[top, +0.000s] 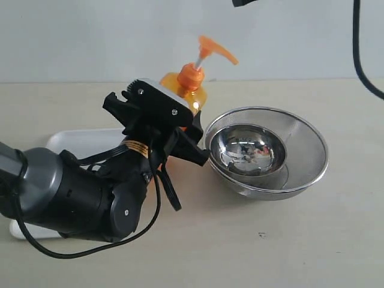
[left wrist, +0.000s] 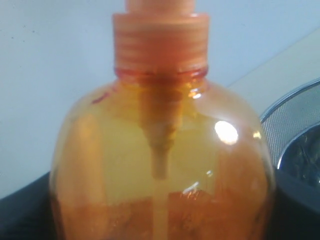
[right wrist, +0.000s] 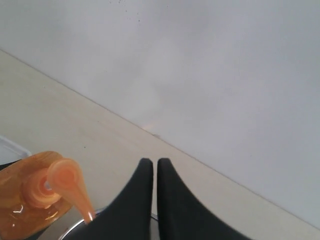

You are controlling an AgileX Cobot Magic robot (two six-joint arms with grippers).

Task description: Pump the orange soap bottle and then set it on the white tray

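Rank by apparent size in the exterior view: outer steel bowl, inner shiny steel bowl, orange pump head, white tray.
1. outer round steel bowl
2. inner shiny steel bowl
3. orange plastic pump head
flat white tray: mostly hidden by the arm, unrankable.

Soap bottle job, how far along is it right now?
Done: the left gripper is clamped round the soap bottle, beside the steel bowl. In hand: the shut right gripper hangs above the pump head, not touching it; whether a pump has happened can't be told. Left: setting the bottle on the white tray.
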